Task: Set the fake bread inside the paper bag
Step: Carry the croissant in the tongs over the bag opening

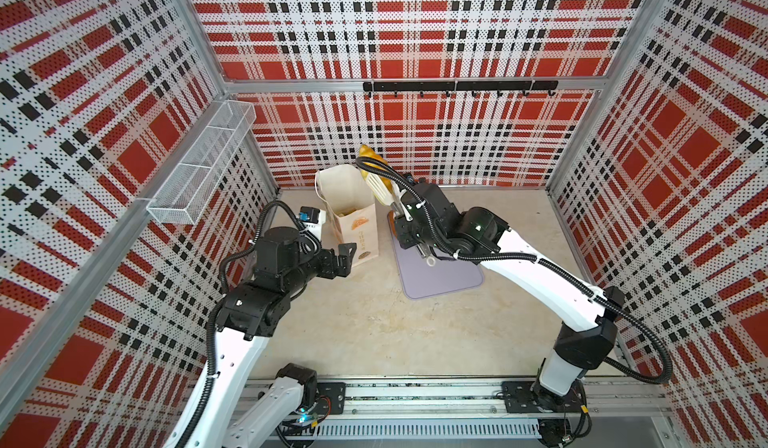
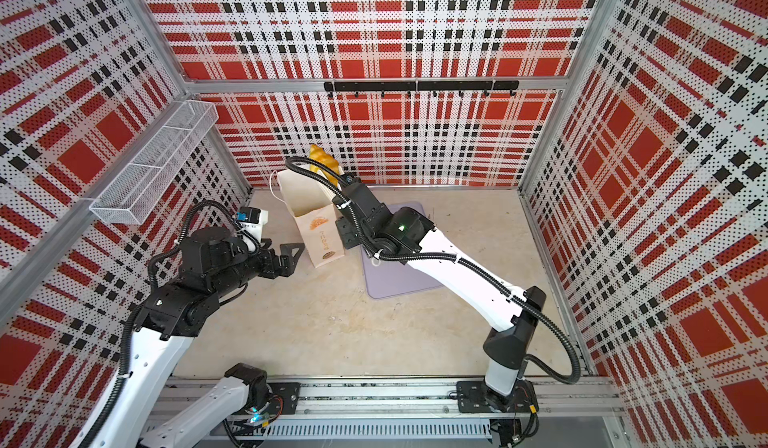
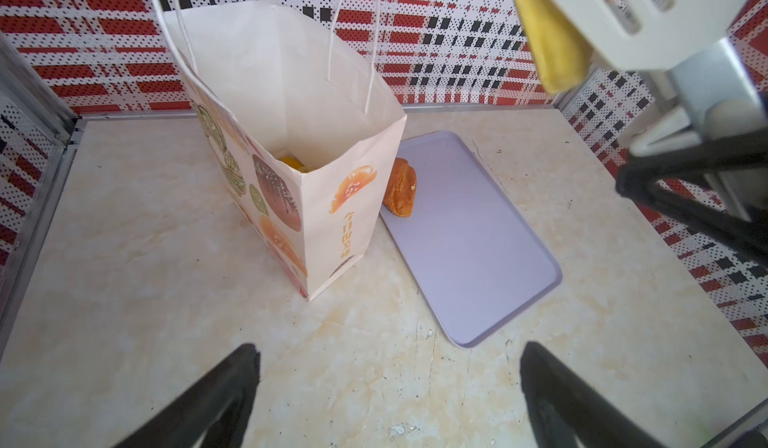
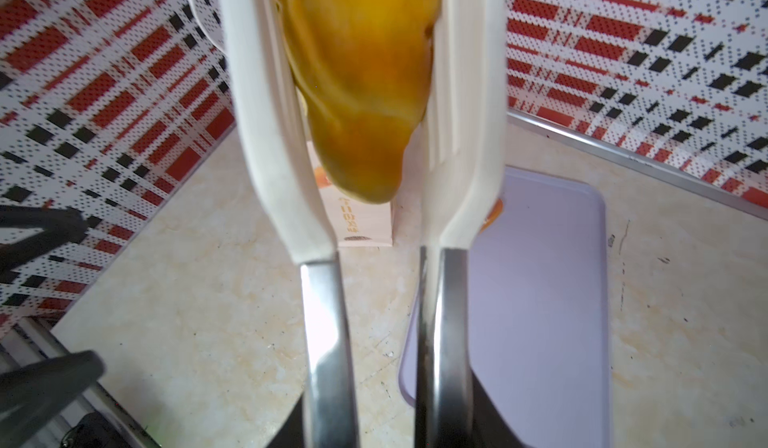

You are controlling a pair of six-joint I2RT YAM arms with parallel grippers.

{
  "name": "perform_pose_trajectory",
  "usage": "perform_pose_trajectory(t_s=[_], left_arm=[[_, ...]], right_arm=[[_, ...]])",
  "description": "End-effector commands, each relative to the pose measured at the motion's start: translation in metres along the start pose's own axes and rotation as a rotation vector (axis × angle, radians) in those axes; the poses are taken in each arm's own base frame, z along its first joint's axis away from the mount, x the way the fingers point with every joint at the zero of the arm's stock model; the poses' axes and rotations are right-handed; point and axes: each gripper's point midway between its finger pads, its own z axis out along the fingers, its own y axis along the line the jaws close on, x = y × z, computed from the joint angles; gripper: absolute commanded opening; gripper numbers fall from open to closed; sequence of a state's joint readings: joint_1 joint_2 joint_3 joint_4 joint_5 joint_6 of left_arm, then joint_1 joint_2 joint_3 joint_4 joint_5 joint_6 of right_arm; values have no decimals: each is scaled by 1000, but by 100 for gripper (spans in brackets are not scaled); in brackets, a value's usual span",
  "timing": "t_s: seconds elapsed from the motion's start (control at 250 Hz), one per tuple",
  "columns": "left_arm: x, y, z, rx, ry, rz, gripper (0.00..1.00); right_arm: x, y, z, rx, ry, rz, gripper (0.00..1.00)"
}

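Nearest, the left fingers [image 3: 224,388] stand wide apart and empty over the bench [image 3: 145,259], short of the paper bag [image 3: 291,93], which already shows yellow bread inside. Just beside the bag, a brown croissant [image 3: 401,188] lies on the lilac tray [image 3: 469,238]. The right fingers [image 4: 488,425] are clamped on the metal handles of the tongs [image 4: 324,300]. The tongs' white paddles pinch a yellow croissant [image 4: 361,93] well beyond those fingers, high by the bag's tray-side rim. It should be carried fully over the mouth, clear of the cord handles, and lowered before the squeeze eases.

Paper bag [image 3: 345,217] mouth gapes open — lilac tray [image 3: 478,238] flanks it
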State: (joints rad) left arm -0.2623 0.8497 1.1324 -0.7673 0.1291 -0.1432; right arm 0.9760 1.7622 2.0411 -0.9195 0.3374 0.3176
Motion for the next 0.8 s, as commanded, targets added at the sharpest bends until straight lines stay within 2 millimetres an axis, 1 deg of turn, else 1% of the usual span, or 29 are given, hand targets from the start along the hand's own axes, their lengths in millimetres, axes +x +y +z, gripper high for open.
perform_pose_trajectory(t_s=[0.0,0.136,0.288,0.432,0.544,0.66,0.796], left_arm=[[-7,4,-5,-10,-11,2,99],[-9,12,-5,-32,-20,-25,99],[-7,24,-3,-69,-19,-63,99],[-1,32,2,-94,-10,-86,99],[4,34,4,-96,-2,-98,99],[9,36,7,-97,6,-110,100],[11,35,10,-84,14,-118,99]], right_arm=[[-28,21,8,-65,-87,-7,37],[-35,37,23,-107,-94,-15,37],[-38,48,39,-126,-92,-25,37],[-38,49,50,-114,-88,-32,38],[-35,48,58,-112,-75,-30,39],[-30,43,68,-106,-55,-18,39],[-30,35,80,-94,-45,7,39]])
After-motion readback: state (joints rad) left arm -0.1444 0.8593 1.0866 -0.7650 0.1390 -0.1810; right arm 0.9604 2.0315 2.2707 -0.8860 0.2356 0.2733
